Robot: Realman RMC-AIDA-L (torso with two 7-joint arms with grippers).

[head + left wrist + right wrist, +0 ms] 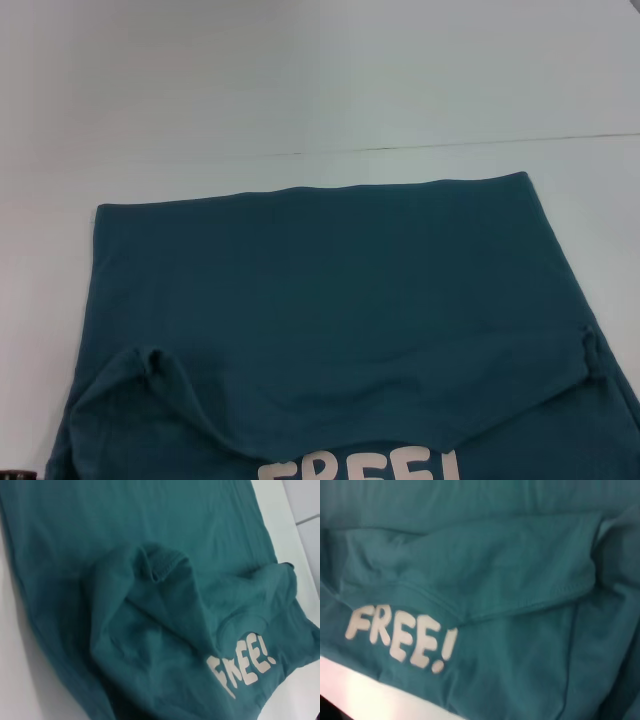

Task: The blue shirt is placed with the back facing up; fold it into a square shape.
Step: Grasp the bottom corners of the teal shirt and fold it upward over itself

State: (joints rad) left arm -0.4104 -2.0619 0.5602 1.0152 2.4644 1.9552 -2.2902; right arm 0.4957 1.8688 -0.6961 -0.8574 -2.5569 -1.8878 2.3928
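shirt (330,300): flat on desk (300,80), reaching its near edge | done: near part folded over, "FREE!" (360,467) exposed | left: you must still square it | pincers: only left one's edge visible, state of both unknown

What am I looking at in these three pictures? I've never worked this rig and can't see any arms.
It is a two-armed robot with three cameras. The head view looks down from the robot's head at a white table with the blue shirt spread on it. One part is folded over, so the white lettering shows at the near edge. The other two pictures come from cameras on the left and right wrists, looking at the same shirt and lettering close up. Only the left gripper's edge appears, at the bottom left of the head view, so the state of the two grippers can't be told.
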